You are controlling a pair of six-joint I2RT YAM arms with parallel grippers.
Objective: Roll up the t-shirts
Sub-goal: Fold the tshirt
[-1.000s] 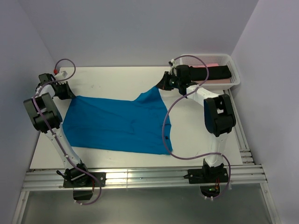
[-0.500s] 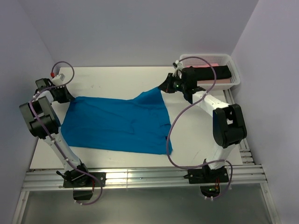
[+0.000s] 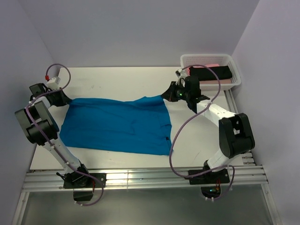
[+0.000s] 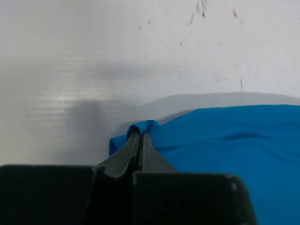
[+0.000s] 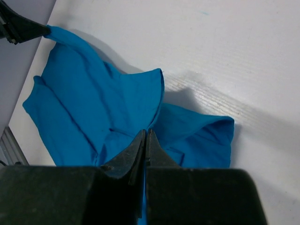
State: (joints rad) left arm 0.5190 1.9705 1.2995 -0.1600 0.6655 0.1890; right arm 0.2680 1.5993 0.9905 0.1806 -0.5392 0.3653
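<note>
Blue cloth fills the middle of the table (image 3: 122, 75) in your top view. The blue t-shirt (image 3: 117, 126) lies spread out, its far edge drawn straight between the two arms. Your left pincer (image 3: 65, 99) is clamped on the corner at the shirt's 10 o'clock, and your right pincer (image 3: 164, 95) on the corner at its 1 o'clock. Only this view shows you the white mesh basket (image 3: 235, 80) at the table's 1 o'clock. In it a black t-shirt (image 3: 213, 73) lies over a pink t-shirt (image 3: 214, 65), which is mostly covered.

From the left wrist you see the left pincer (image 4: 139, 138) with its jaws together, a small fold of the blue t-shirt (image 4: 225, 150) nipped at the tips. The rest runs off toward 3 o'clock, cut by the frame.

From the right wrist, the right pincer (image 5: 145, 140) is likewise closed on cloth, though the pinched edge hides behind the fingers. The blue t-shirt (image 5: 93, 103) fans out toward 10 o'clock, where the left pincer (image 5: 46, 31) grips the far corner, only its tip in frame.

Against a second ago, your left arm has risen a little. The right pincer has drawn back toward 6 o'clock, and its corner is still raised.
</note>
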